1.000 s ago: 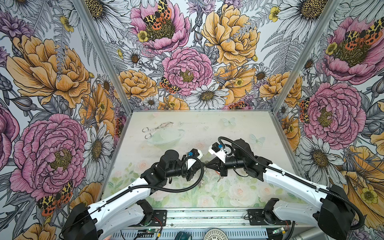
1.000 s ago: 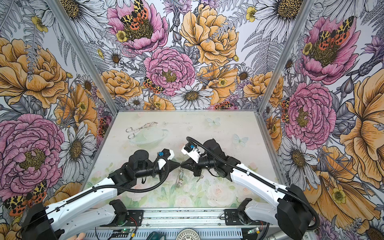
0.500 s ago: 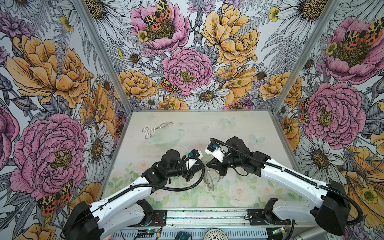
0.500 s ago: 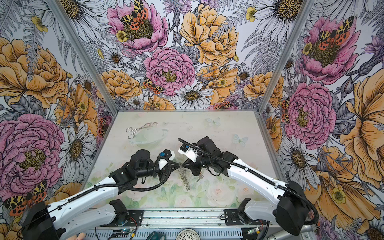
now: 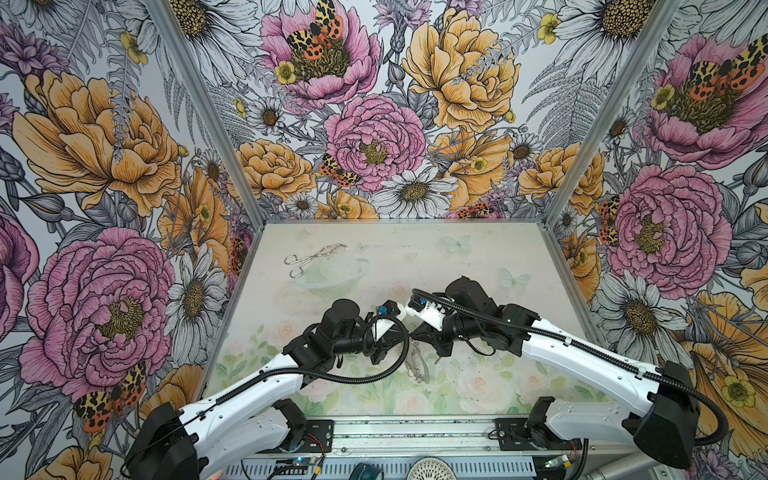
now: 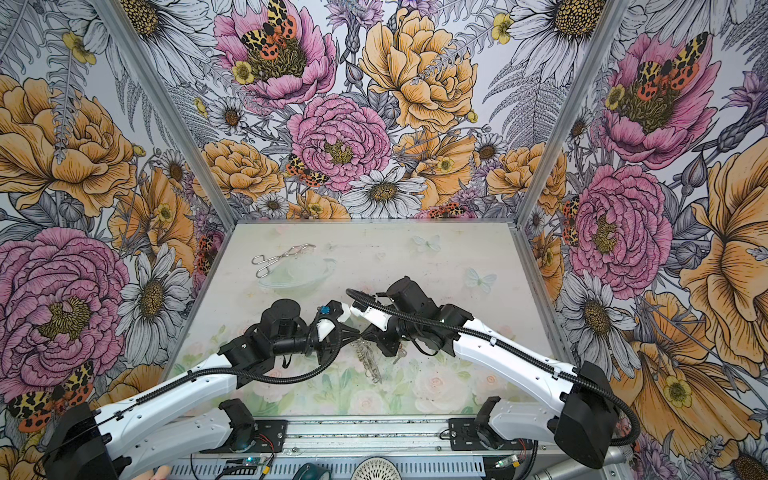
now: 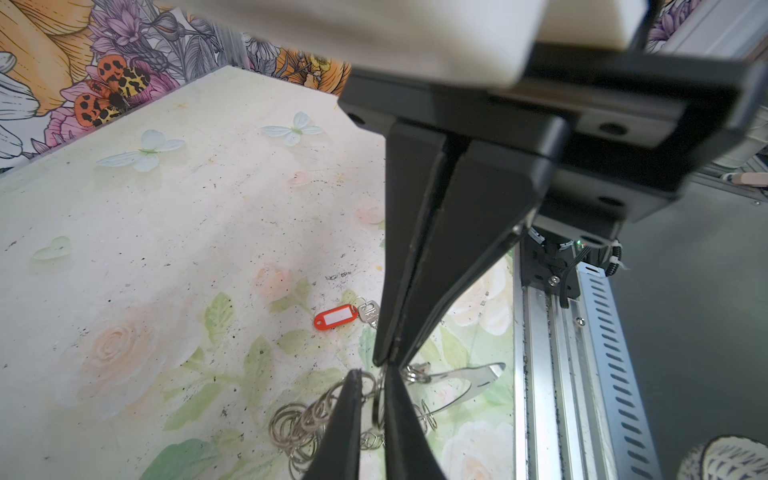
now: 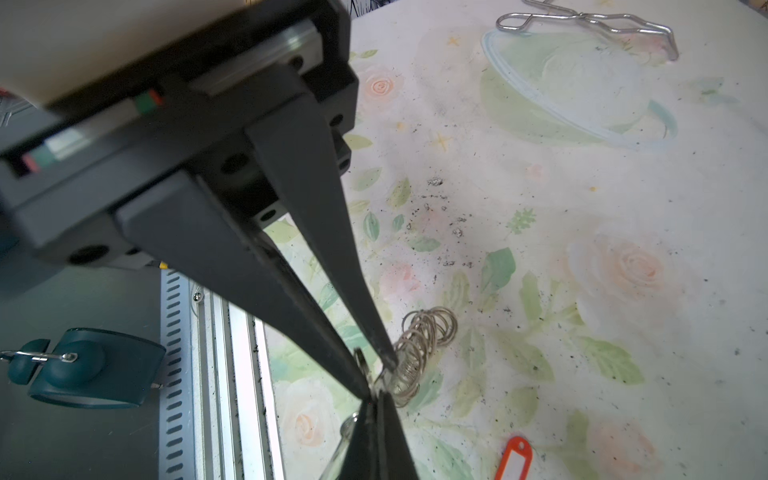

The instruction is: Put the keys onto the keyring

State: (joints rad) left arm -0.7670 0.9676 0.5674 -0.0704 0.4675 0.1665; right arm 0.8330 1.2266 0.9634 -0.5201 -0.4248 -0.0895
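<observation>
The keyring (image 5: 417, 362) (image 6: 368, 358) stands tilted near the table's front middle, with its upper end lifted. Its flat hoop (image 7: 478, 374) is fringed with small silver rings (image 7: 299, 424) (image 8: 426, 334). My left gripper (image 7: 372, 370) (image 5: 405, 338) is shut almost fully on one small ring, held edgewise between its fingers. My right gripper (image 8: 376, 395) (image 7: 386, 362) (image 5: 415, 337) meets it tip to tip, shut on the thin wire of a ring at the same spot. The keys (image 7: 368, 311) (image 6: 400, 354) lie loose on the table with their red tag (image 7: 336, 319) (image 8: 513, 457) beside the grippers.
Silver scissor-shaped tongs (image 5: 313, 259) (image 8: 590, 20) lie at the back left of the table. The metal rail of the front edge (image 7: 552, 374) runs some way in front of the grippers. Floral walls close in three sides.
Both grippers, still tip to tip, have sunk a little toward the front edge with the keyring between them. The right arm has drawn slightly to the left.
</observation>
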